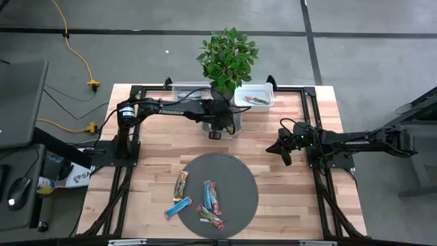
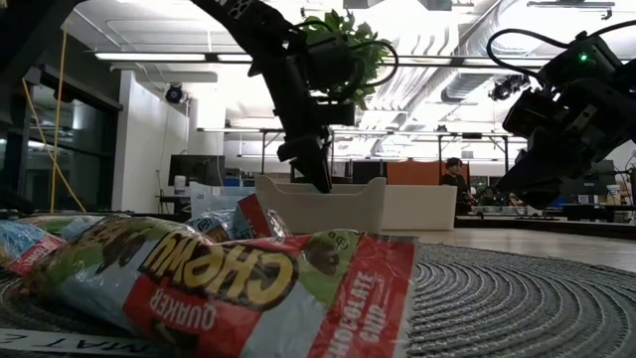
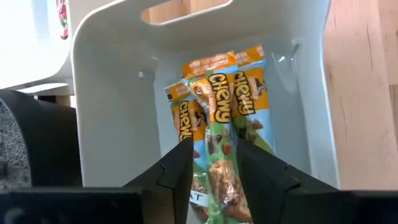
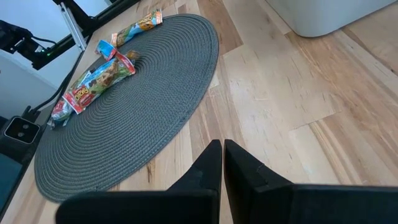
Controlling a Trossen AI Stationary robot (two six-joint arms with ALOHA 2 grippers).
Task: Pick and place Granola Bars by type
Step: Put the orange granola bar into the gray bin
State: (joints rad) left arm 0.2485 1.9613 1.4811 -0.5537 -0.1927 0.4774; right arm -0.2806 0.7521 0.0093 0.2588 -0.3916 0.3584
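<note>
- We find the left hand (image 3: pixel 214 180) lowered into a clear bin (image 1: pixel 220 124) at the middle of the tabletop's (image 1: pixel 293 198) far side, just in front of the potted plant (image 1: pixel 228 56).
- Its fingers (image 3: pixel 177 171) flank a yellow-brown Chewy bar (image 3: pixel 219 149). The gap is slightly wider than the bar, so we cannot tell whether it is grasped or released.
- Two matching yellow-brown bars (image 3: pixel 249 81) lie in the same bin.
- A second bin (image 1: pixel 254 96) beside it holds a red bar (image 1: pixel 258 100).
- The remaining granola bars (image 1: pixel 208 201), red and blue among them, lie on the round grey mat (image 1: pixel 235 171) at the near edge.
- The right hand (image 4: pixel 222 163) is clenched empty, hovering over bare wood right of the mat.
</note>
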